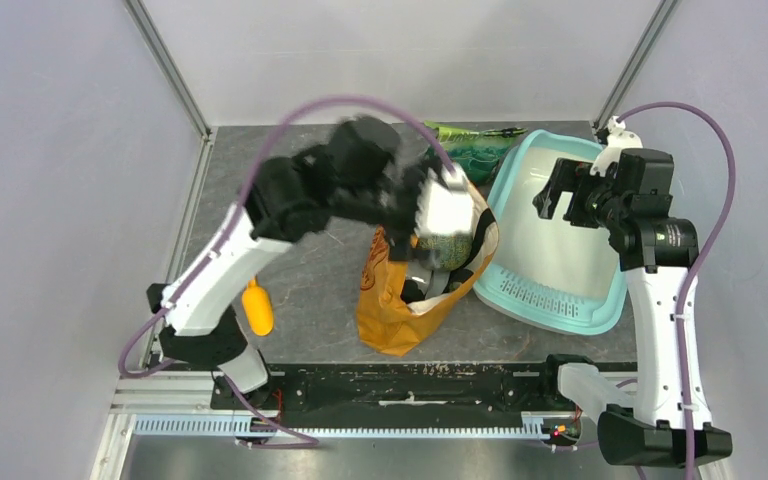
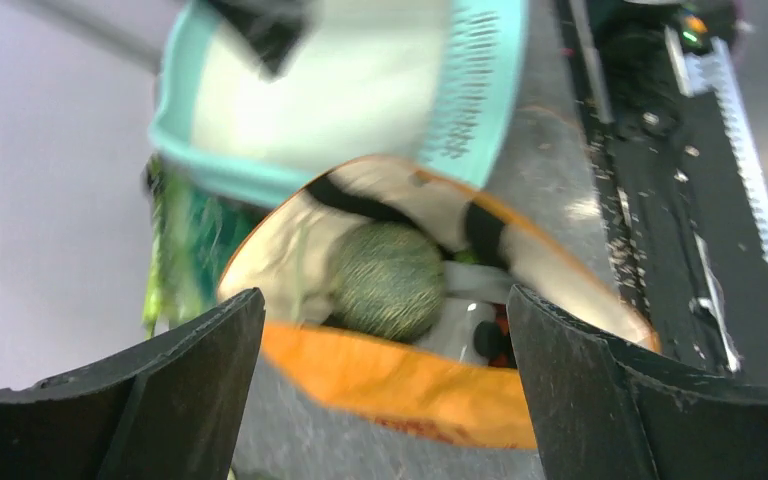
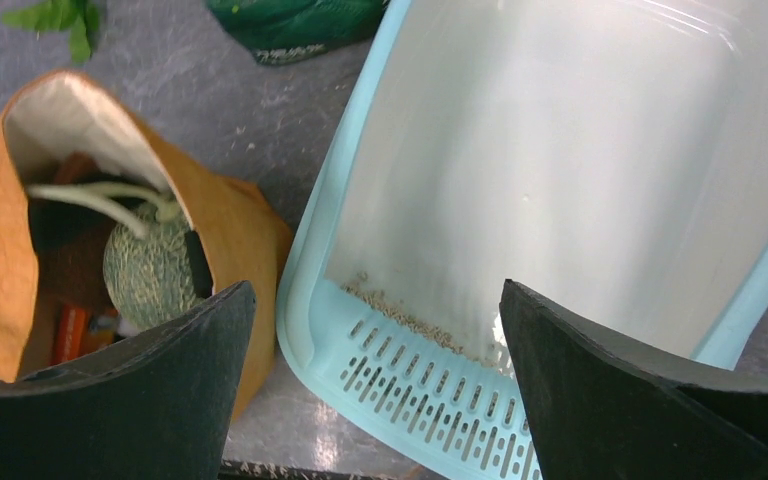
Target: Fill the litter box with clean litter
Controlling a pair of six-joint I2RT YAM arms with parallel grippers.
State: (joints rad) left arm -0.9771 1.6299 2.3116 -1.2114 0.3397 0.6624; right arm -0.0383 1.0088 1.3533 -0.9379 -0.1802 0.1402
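Note:
The pale-turquoise litter box [image 1: 550, 300] lies at the right of the table, grille end nearest me. In the right wrist view its whitish floor [image 3: 560, 150] is nearly bare; only a thin line of grey-beige litter [image 3: 400, 312] lies along the grille edge. My right gripper [image 1: 558, 195] hovers over the box, open and empty [image 3: 375, 290]. My left gripper [image 1: 450, 235] hangs over the mouth of the orange-tan cloth bag [image 1: 400, 300], open and empty [image 2: 385, 300]. The box also shows in the left wrist view [image 2: 210, 165].
A green printed bag [image 1: 475, 150] lies at the back, touching the box's far-left corner. An orange scoop [image 1: 257, 308] lies near my left arm's base. The cloth bag [image 3: 0, 260] holds a netted melon [image 2: 390, 280] and other items. Walls enclose the table.

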